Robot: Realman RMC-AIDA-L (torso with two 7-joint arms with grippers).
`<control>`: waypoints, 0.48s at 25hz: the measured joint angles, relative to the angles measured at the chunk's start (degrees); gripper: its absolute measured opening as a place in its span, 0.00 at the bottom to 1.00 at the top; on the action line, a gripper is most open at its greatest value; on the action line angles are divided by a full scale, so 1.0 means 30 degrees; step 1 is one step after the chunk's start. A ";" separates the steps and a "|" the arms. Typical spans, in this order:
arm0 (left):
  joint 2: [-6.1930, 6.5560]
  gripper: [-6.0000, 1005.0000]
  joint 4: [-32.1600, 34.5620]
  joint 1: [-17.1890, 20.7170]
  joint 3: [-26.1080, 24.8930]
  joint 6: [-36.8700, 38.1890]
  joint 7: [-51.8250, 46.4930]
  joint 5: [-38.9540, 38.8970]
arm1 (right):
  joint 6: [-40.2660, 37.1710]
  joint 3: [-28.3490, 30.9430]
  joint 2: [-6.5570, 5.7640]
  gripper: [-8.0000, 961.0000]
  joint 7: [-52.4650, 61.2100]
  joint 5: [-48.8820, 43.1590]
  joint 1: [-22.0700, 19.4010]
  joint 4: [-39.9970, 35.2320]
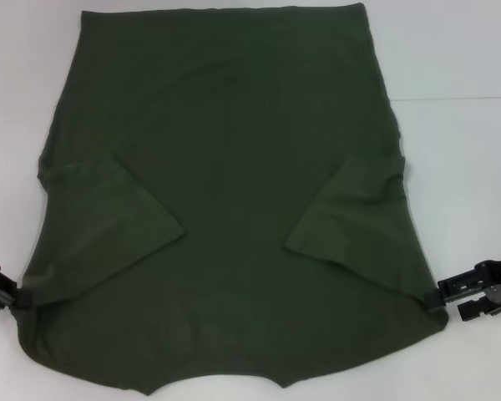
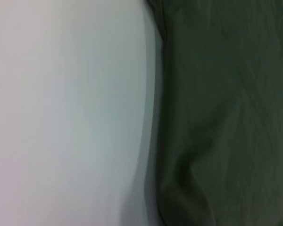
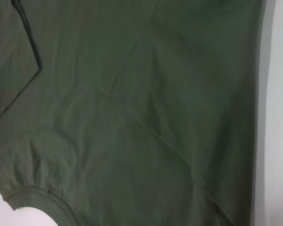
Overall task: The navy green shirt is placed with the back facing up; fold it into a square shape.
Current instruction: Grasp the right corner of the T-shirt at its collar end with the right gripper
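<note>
A: Where does the navy green shirt (image 1: 225, 192) lie?

B: Spread flat on the white surface (image 1: 459, 58), plain side up, filling most of the head view. The collar end is nearest the robot, the hem at the far edge. Both short sleeves are folded inward onto the body of the garment: one panel on the robot's left, one on its right.

A: And the left gripper (image 1: 17, 294)?

B: At the shirt's left edge, low in the head view, close to the shoulder corner. Its black tip meets the fabric border there. Its fingers are closed.

A: The right gripper (image 1: 441, 299)?

B: At the opposite edge, level with the left one. Its fingers (image 1: 459, 284) reach in from the side, and a dark tip touches the shirt's border. A gap shows between the upper and lower black parts farther out, but at the cloth itself a grip cannot be judged.

A: What do the wrist views add?

B: The left wrist view shows the shirt's edge (image 2: 217, 117) against bare surface. The right wrist view shows creased fabric (image 3: 132, 117), with a curved hemmed rim at one corner.
</note>
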 joint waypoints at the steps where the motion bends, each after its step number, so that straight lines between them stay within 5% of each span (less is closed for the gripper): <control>1: -0.0002 0.01 0.0000 0.0000 0.0000 0.0000 0.0000 0.0000 | 0.0050 0.0000 0.0032 0.93 -0.0074 0.0000 -0.0008 0.0000; 12: -0.0034 0.01 0.0000 0.0001 0.0000 0.0022 0.0001 0.0000 | 0.0724 -0.0028 0.0360 0.93 -0.0573 0.0008 -0.0020 -0.0002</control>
